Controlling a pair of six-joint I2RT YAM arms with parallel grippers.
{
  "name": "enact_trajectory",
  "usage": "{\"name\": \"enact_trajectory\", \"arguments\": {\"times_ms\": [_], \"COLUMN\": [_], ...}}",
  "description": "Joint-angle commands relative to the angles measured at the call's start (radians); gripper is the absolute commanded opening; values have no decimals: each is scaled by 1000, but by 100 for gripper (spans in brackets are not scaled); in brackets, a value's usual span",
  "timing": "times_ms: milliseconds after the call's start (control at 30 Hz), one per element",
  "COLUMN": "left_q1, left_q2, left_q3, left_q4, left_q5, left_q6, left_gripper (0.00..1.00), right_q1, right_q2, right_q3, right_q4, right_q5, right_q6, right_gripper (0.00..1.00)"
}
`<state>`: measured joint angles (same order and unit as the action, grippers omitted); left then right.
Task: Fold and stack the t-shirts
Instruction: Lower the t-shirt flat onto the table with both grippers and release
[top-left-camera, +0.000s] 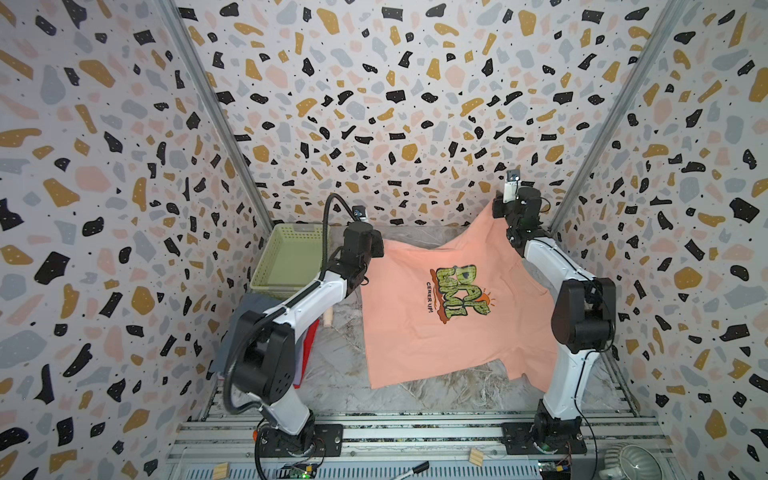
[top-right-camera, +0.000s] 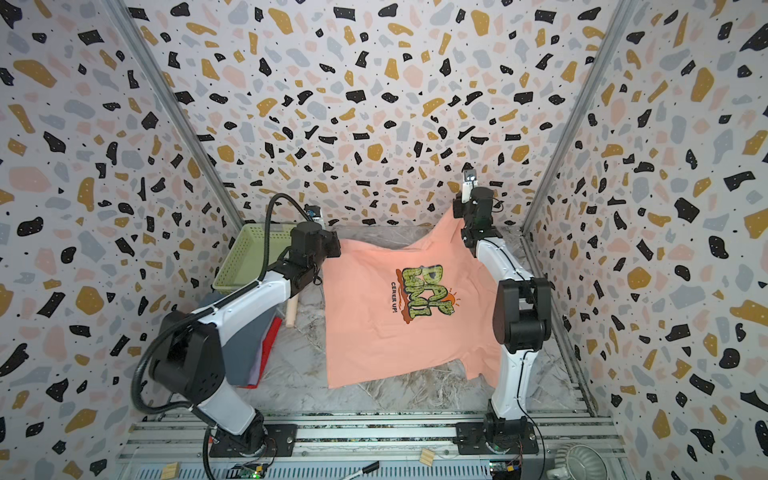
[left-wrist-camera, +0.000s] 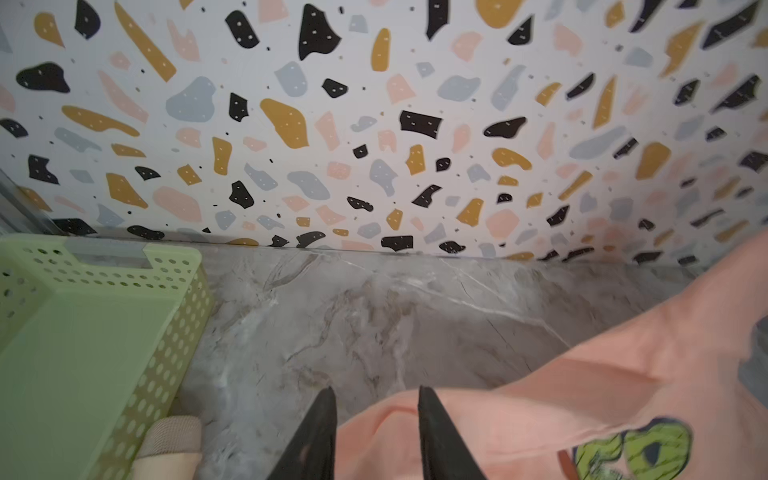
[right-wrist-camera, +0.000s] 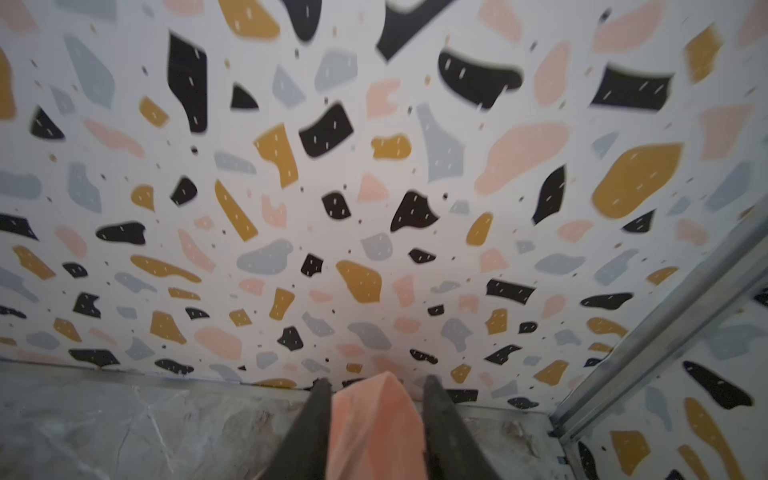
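Note:
A salmon-peach t-shirt (top-left-camera: 415, 332) (top-right-camera: 374, 336) with green lettering lies print-up across the marble table, its far edge raised off the surface. My left gripper (left-wrist-camera: 374, 390) holds its jaws apart around the far-left corner of the shirt (left-wrist-camera: 582, 395). My right gripper (right-wrist-camera: 376, 380) is higher at the far right (top-left-camera: 498, 208), jaws apart, with a peak of the peach cloth (right-wrist-camera: 374, 428) loose between them. Folded grey (top-right-camera: 245, 345) and red (top-right-camera: 270, 336) t-shirts lie stacked at the left, partly hidden by my left arm.
A pale green perforated basket (top-left-camera: 286, 257) (left-wrist-camera: 83, 332) stands at the far left, with a beige wooden stick (top-right-camera: 293, 311) beside it. Patterned walls close in the back and sides. Wooden blocks (top-left-camera: 476, 457) and a marker (top-left-camera: 415, 469) lie on the front rail.

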<state>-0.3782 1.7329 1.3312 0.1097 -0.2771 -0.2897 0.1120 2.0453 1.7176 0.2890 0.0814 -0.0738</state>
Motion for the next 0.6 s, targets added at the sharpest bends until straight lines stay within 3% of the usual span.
{"name": "enact_trajectory", "arguments": {"times_ms": [0,67,100,267,467,567], "left_q1": [44,45,45,45,23,-22], "left_q2": [64,74,71,24,-90,-143], "left_q3": [142,151,145,82,-108,-208], "left_q4": [-50,-56,-59,-89,-80,-97], "left_q5": [-24,-24,-23,40,239,284], "left_q6": [-30,-30,-31,-51,-160,-198], "left_gripper": [67,84,100,100,100,100], "right_q1": [-5,-6,-6,-7,-8,-11], "right_q2": [-54,-77,-93,-186,-351,-431], "right_q3": [107,81,66,-31,-278,-417], "right_q4": [-55,-77,-88,-170,-240,-274], "right_q5": [22,49,59,44,7,-4], "right_q6": [51,61,64,89,187,256], "right_gripper": [77,82,84,85,85,85]}}
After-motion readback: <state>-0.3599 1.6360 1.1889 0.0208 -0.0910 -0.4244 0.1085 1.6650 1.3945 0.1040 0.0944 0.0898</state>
